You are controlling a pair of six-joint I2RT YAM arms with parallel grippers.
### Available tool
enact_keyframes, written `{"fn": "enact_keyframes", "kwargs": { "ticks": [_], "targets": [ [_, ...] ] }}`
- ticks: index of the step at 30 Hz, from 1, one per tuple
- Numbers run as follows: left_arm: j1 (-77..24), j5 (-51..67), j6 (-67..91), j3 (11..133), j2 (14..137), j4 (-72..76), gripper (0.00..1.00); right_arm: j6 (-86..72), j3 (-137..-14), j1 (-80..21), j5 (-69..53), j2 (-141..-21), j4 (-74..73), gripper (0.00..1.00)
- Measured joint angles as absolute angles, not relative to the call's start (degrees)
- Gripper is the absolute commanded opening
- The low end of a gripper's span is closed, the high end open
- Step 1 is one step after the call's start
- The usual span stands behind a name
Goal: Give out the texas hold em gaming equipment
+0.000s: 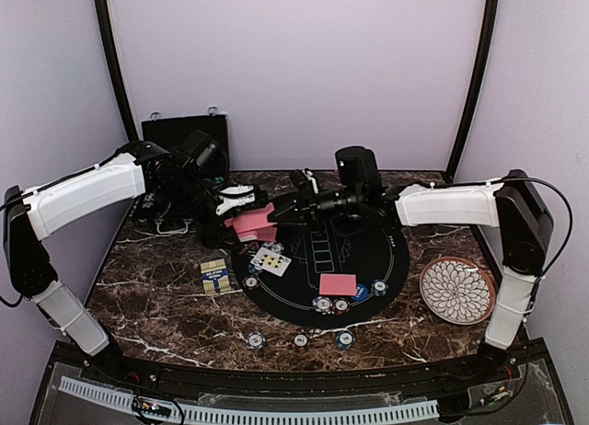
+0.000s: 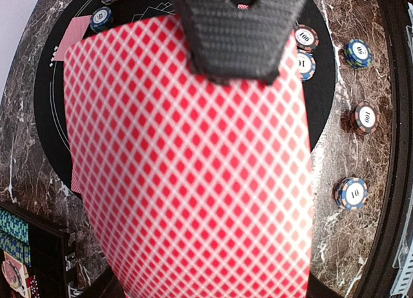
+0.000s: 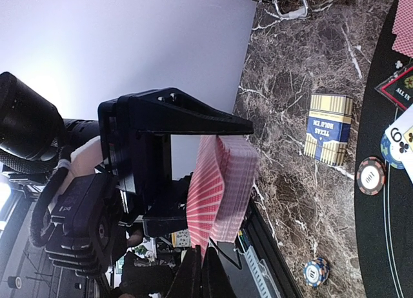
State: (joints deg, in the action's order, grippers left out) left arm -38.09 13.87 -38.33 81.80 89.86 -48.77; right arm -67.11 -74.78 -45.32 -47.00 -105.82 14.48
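My left gripper point(image 1: 241, 207) is shut on a deck of red-backed playing cards point(image 1: 254, 224) and holds it above the left edge of the round black mat point(image 1: 368, 255). In the left wrist view the top card point(image 2: 187, 162) fills the frame and hides my own fingers. My right gripper point(image 3: 205, 275) reaches across from the right and is shut on that top card point(image 3: 208, 201), which bows away from the deck point(image 3: 239, 178). On the mat lie face-up cards point(image 1: 271, 261), a face-down card point(image 1: 337, 284) and poker chips point(image 1: 322, 304).
Three chips point(image 1: 301, 340) sit on the marble near the front edge. A blue and yellow card box point(image 1: 214, 276) lies left of the mat. The white petal plate point(image 1: 457, 290) is at the right. The black case point(image 1: 184, 131) stands at the back left.
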Motion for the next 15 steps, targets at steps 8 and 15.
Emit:
{"fn": "enact_keyframes", "kwargs": {
  "ticks": [8, 15],
  "targets": [
    [-38.09, 13.69, -38.33, 81.6, 89.86, -49.45, 0.0, -66.52, -72.53, -41.6, -46.65, -102.91, 14.11, 0.0],
    [-38.09, 13.61, -38.35, 81.58, 89.78, -49.63, 0.0, -65.6, -71.37, -37.91, -46.74, -101.84, 13.69, 0.0]
  ]
}}
